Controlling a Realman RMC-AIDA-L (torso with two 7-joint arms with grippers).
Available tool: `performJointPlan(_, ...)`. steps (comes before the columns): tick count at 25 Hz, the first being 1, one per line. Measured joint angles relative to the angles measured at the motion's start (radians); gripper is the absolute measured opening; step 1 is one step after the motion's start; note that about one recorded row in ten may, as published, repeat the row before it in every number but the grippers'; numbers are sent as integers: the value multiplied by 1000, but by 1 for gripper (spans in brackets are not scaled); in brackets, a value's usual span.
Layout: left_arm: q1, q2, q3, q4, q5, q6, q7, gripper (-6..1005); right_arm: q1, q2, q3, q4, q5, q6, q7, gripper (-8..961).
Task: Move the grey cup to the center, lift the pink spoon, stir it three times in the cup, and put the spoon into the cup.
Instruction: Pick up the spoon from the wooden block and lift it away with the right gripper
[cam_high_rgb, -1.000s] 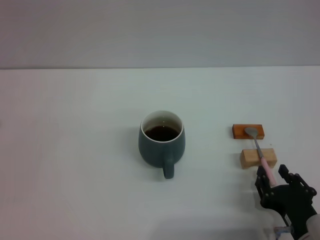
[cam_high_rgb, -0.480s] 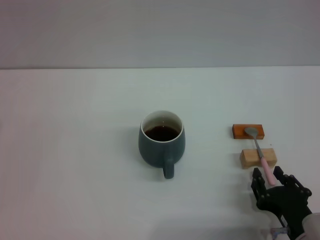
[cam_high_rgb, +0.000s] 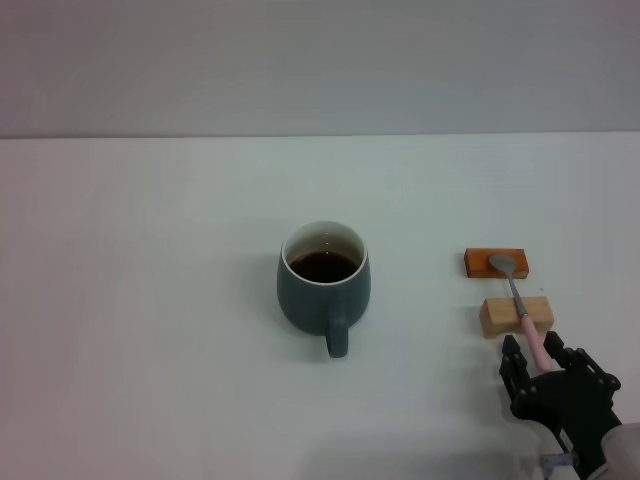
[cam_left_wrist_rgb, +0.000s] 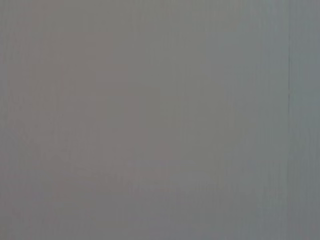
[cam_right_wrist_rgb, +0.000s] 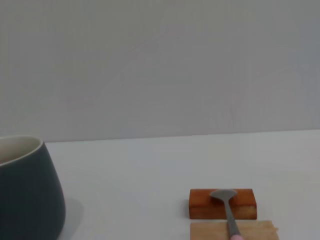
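Two wooden blocks carry the pink spoon (cam_high_rgb: 524, 312) near the bench's right edge: its metal bowl rests on the orange-brown block (cam_high_rgb: 496, 263), its stem crosses the tan block (cam_high_rgb: 516, 316), and the pink handle end reaches between the spread fingers of my right claw (cam_high_rgb: 537, 358) (open, not clamped) at the near right corner. The grey cup (cam_high_rgb: 323, 284) with dark liquid stands mid-bench, handle toward me. My right wrist view shows cup and blocks but no fingers; my left wrist view shows only blank grey
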Motion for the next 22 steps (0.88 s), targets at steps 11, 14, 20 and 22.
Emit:
performJointPlan(11,0,-1,-2,0,0,0,0,46,17,-7,2,0,3,0,-1,456)
performJointPlan(14,0,-1,-2,0,0,0,0,46,17,-7,3,0,3,0,-1,454)
performJointPlan(20,-3,-1,-2,0,-3,2,0,46,17,-7,3,-5,5,2,0,386)
performJointPlan(22,-5,-2,-2,0,-3,2,0,46,17,-7,3,-6,5,4,2,372)
